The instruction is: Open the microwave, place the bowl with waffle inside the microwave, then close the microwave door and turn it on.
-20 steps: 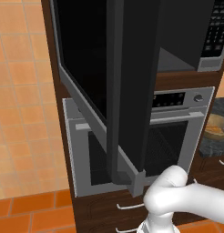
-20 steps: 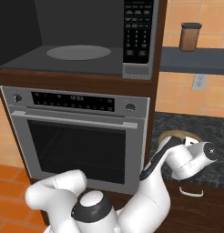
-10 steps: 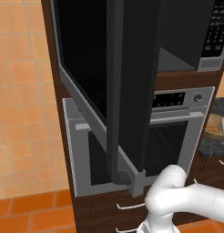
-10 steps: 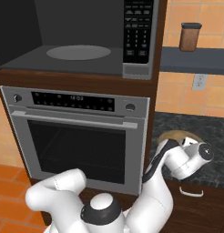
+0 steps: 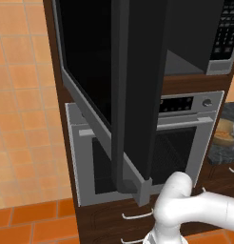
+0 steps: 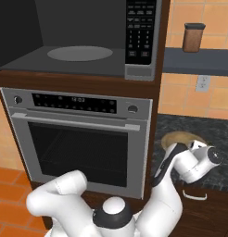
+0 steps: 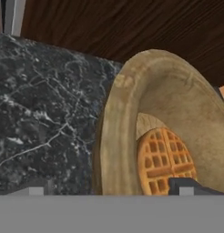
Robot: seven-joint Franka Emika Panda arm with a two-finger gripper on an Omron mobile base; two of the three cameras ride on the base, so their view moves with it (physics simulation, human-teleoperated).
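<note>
Hand view: the gripper (image 7: 109,191) hangs with its jaws spread wide and nothing between them, one dark fingertip (image 7: 189,186) over the waffle (image 7: 164,159) and the other out past the rim over the counter (image 7: 45,109). That straddle looks meant for pinching the bowl's near wall, so the step in hand seems to be the pick-up.

The bowl (image 7: 177,104) is wide, shallow and round, a matte tan-brown with a speckled, clay-like face; the waffle lies flat in its bottom, golden-orange with a square grid. The bowl sits on dark, white-veined stone, close to a dark wood wall.

In the right base view the arm bends low to the right, and the bowl (image 6: 183,138) shows as a tan disc on the counter just beyond the hand, right of the steel oven (image 6: 79,139).

Above the oven the microwave (image 6: 79,53) stands open, its grey cavity bare except for a flat round turntable, ready to receive the bowl. In the left base view its door (image 5: 138,90), black glass with a grey lower rim, is swung far out.
</note>
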